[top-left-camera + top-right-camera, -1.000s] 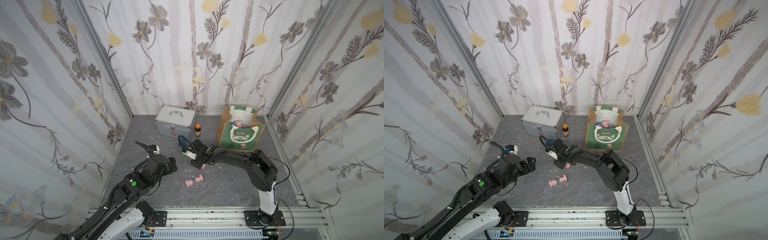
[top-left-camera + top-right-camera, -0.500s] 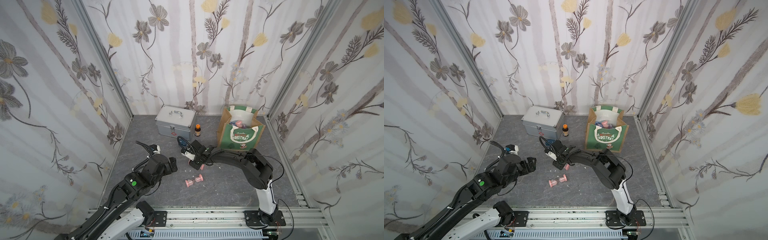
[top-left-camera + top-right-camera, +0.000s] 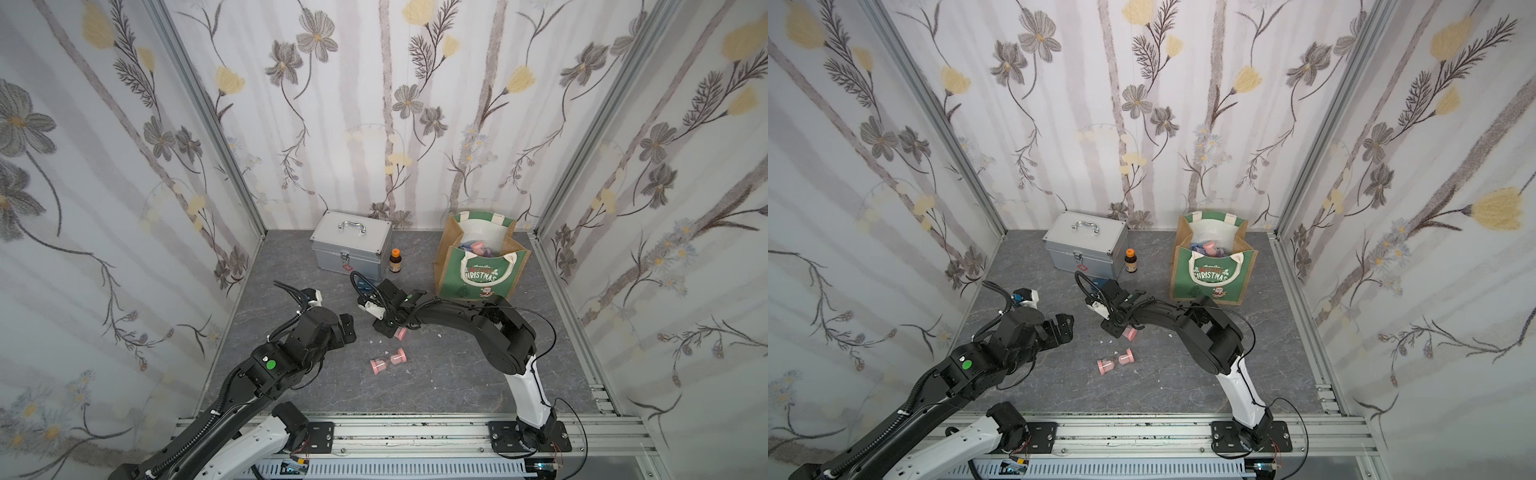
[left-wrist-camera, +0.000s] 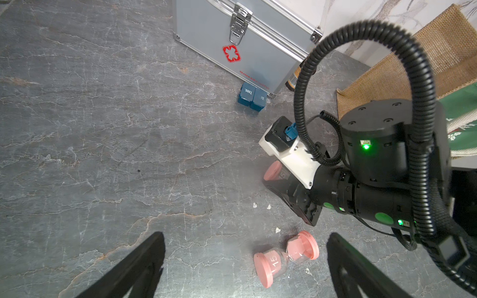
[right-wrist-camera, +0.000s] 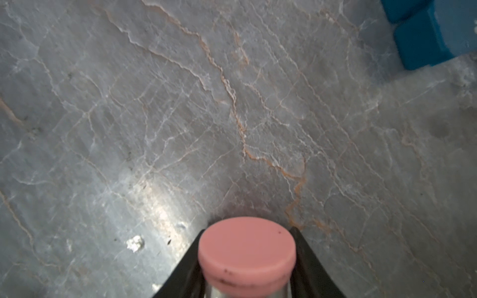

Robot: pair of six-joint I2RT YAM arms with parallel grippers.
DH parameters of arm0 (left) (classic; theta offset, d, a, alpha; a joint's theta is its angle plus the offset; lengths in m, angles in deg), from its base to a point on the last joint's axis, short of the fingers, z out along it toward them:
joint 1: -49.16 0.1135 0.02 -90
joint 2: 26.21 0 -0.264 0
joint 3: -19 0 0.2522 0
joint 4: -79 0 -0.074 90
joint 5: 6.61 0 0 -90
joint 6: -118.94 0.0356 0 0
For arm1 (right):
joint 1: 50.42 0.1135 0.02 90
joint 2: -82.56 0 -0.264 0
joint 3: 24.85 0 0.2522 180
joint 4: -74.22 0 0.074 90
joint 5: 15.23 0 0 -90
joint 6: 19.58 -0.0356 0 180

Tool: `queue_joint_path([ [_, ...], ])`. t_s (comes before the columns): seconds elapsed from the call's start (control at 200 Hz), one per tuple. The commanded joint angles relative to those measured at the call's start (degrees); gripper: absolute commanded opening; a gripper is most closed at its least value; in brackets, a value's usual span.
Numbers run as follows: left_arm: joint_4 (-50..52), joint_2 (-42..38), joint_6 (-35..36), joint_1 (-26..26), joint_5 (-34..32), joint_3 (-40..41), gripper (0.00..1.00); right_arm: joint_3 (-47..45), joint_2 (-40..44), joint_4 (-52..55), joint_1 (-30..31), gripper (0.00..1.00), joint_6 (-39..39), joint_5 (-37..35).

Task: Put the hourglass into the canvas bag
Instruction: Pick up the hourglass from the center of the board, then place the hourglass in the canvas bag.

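Observation:
A pink hourglass (image 5: 246, 247) sits between the fingers of my right gripper (image 5: 247, 231), which is shut on it low over the grey floor. In both top views this hourglass (image 3: 401, 332) pokes out beside the right gripper (image 3: 390, 328), left of the canvas bag (image 3: 482, 278). The bag stands upright and open at the back right, with pink and blue items inside. A second pink hourglass (image 4: 285, 258), marked 15, lies on its side on the floor between the spread fingers of my open left gripper (image 4: 245, 237). In a top view the left gripper (image 3: 347, 328) hovers left of it.
A silver metal case (image 3: 351, 245) stands at the back, with a small brown bottle (image 3: 395, 262) beside it. A blue pill box (image 4: 251, 96) lies on the floor in front of the case. Small white crumbs are scattered near the hourglasses.
The right arm's elbow has swung left and the gripper with its hourglass has edged slightly left. The left arm has shifted slightly right and toward the back; the lying hourglass has not moved.

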Motion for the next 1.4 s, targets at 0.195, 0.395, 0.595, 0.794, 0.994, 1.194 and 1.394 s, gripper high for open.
queue_joint_path([
  [0.195, -2.4, 0.9, 0.9, 0.1, -0.4, -1.0, 1.00, -0.2, 2.4, -1.3, -0.4, 0.35, -0.1, 1.2],
  [0.395, -3.4, 1.9, 1.9, 0.2, 0.7, -2.4, 1.00, -5.0, 10.9, -5.6, -2.1, 0.34, -2.8, 6.3],
  [0.595, -5.1, 4.2, 3.8, 0.1, 2.8, -4.7, 1.00, -8.3, 19.5, -8.2, -4.8, 0.33, -7.2, 8.9],
  [0.794, -7.6, 7.4, 5.8, 0.1, 6.0, -7.3, 1.00, -10.9, 27.3, -12.2, -8.8, 0.32, -11.5, 13.0],
  [0.994, -9.7, 12.2, 7.7, 0.1, 11.5, -10.7, 1.00, -12.0, 35.4, -15.8, -12.7, 0.31, -15.6, 13.7],
  [1.194, -12.7, 18.6, 8.8, 0.1, 17.8, -14.7, 1.00, -12.5, 43.4, -18.0, -18.0, 0.30, -19.2, 13.2],
  [1.394, -15.3, 26.2, 9.5, -0.5, 22.7, -19.5, 1.00, -14.1, 48.6, -19.5, -27.0, 0.29, -23.9, 13.2],
])
